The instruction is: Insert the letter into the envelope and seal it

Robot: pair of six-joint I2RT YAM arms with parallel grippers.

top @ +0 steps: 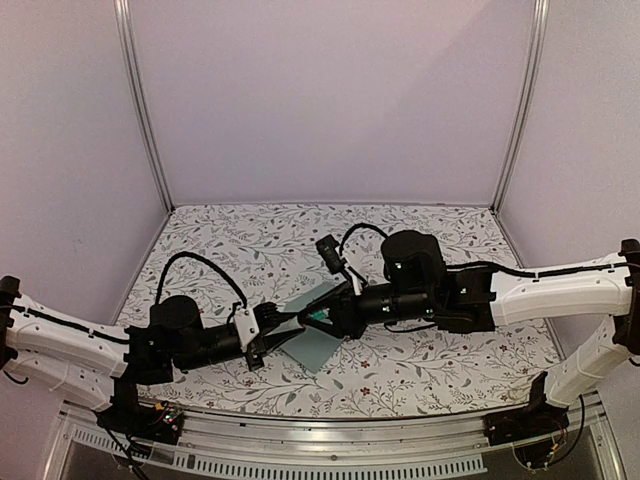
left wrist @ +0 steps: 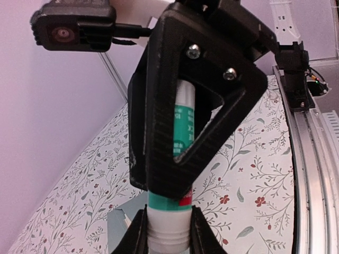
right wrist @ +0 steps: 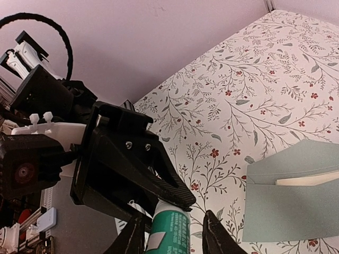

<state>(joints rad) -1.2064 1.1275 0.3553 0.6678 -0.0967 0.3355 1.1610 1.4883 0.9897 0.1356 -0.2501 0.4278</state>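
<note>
The teal envelope lies flat on the table below both grippers. It also shows in the right wrist view, where a cream strip of the letter peeks from its mouth. My left gripper is shut on the white ribbed end of a white-and-teal glue stick and holds it above the envelope. My right gripper straddles the stick's teal body. Its jaws are a little apart from the body, with a gap on the right side.
The table has a floral cloth and lilac walls on three sides. A metal rail runs along the near edge. The two arms meet tip to tip over the near middle of the table.
</note>
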